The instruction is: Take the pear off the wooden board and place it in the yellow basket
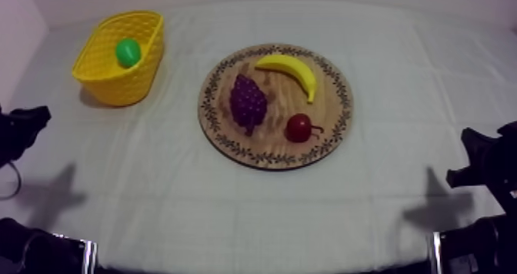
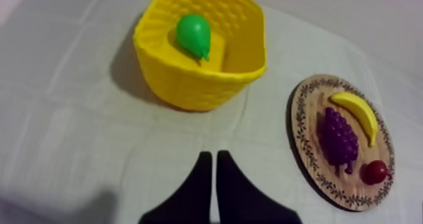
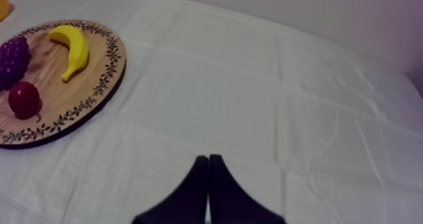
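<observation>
Grey-white cloth (image 1: 254, 215) covers the whole table. Nearest, my left gripper (image 2: 211, 155) is held high over bare cloth, well short of the round wooden board with a patterned rim (image 1: 218, 131). Its two black fingers are pressed together in a narrow wedge with nothing between them. My right gripper (image 3: 208, 157) is held high on the board's other side, well apart from it, fingers clenched together on nothing. On the board lie a small red fruit (image 1: 298, 127) near its near edge, a purple bunch of grapes (image 1: 248, 101) just beside that, and a curved yellow banana (image 1: 292, 69) toward its far edge. Beyond the board, on my left gripper's side, stands the yellow woven basket (image 1: 115, 88), apart from the board. The green pear (image 1: 128, 51) lies inside the basket, off the board, well away from both grippers.
</observation>
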